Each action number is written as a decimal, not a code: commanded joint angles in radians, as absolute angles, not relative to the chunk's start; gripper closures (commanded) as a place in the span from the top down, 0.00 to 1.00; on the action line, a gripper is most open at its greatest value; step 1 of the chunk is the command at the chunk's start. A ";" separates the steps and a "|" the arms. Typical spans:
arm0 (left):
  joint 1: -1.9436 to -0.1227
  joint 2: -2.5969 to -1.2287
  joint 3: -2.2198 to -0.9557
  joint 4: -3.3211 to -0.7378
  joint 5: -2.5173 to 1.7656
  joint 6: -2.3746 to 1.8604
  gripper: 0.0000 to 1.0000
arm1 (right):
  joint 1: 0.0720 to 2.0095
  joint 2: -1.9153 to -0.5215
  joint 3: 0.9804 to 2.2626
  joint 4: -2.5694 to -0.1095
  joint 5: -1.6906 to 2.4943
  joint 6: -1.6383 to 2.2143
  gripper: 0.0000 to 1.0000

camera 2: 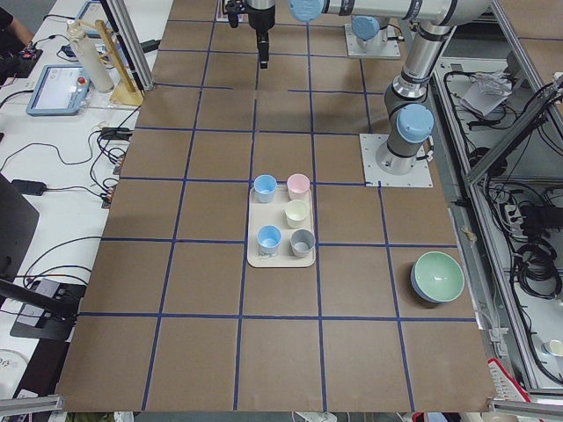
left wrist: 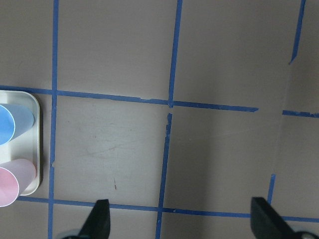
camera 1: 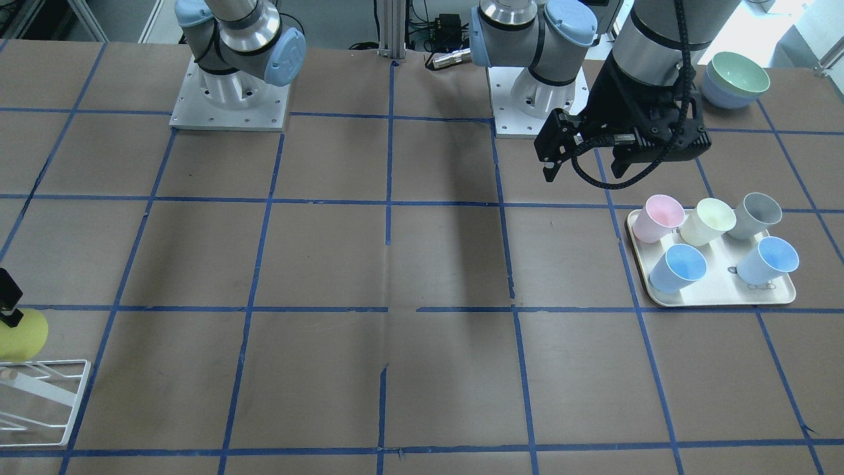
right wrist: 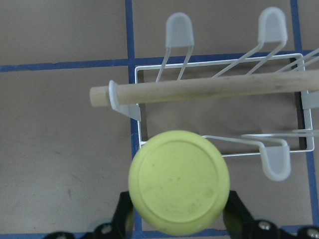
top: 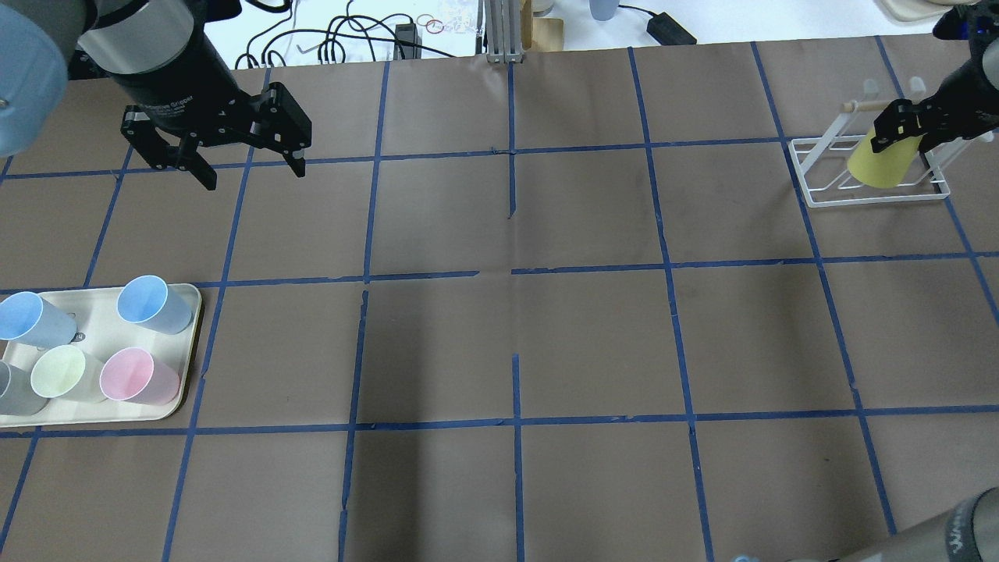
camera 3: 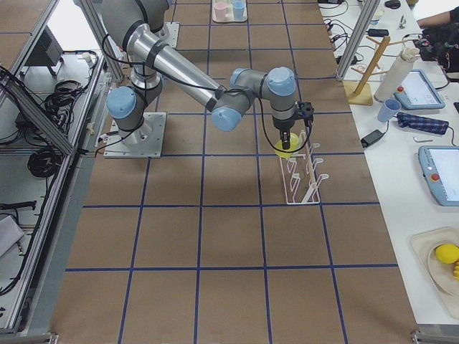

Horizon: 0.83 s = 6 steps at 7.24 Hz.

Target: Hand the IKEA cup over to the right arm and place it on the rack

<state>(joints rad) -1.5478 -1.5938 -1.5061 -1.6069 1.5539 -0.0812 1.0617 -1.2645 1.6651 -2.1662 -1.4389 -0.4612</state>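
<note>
The bright yellow IKEA cup (top: 880, 162) hangs upside down over the near end of the white wire rack (top: 858, 200), its flat base facing the right wrist camera (right wrist: 178, 181). My right gripper (top: 905, 125) is shut on it, with one finger (right wrist: 124, 211) on either side. In the front view the cup (camera 1: 25, 335) is just above the rack (camera 1: 66, 396). I cannot tell whether the cup touches a rod. My left gripper (top: 254, 176) is open and empty above the table, beyond the tray; its fingertips (left wrist: 99, 219) show in the left wrist view.
A cream tray (top: 193, 312) at the left holds two light blue cups, a pale cream-yellow cup (top: 58, 371), a pink cup and a grey cup. Stacked bowls (camera 1: 735, 79) stand near the left arm's base. The rack's wooden peg (right wrist: 199, 89) runs just beyond the cup.
</note>
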 commanded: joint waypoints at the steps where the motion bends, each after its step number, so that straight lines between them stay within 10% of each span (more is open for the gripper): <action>1: -1.548 -1.592 -1.506 -1.606 1.554 -0.080 1.00 | 1.062 -1.244 1.667 -2.164 -1.445 -0.463 0.00; 4: -1.548 -1.592 -1.506 -1.606 1.554 -0.080 1.00 | 1.060 -1.230 1.667 -2.177 -1.450 -0.463 0.19; 6: -1.548 -1.600 -1.506 -1.605 1.552 -0.063 1.00 | 1.060 -1.230 1.667 -2.183 -1.443 -0.459 1.00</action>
<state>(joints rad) -1.5478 -1.5948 -1.5064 -1.6051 1.5537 -0.0733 1.0601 -1.2308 1.6674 -2.1793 -1.4461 -0.4623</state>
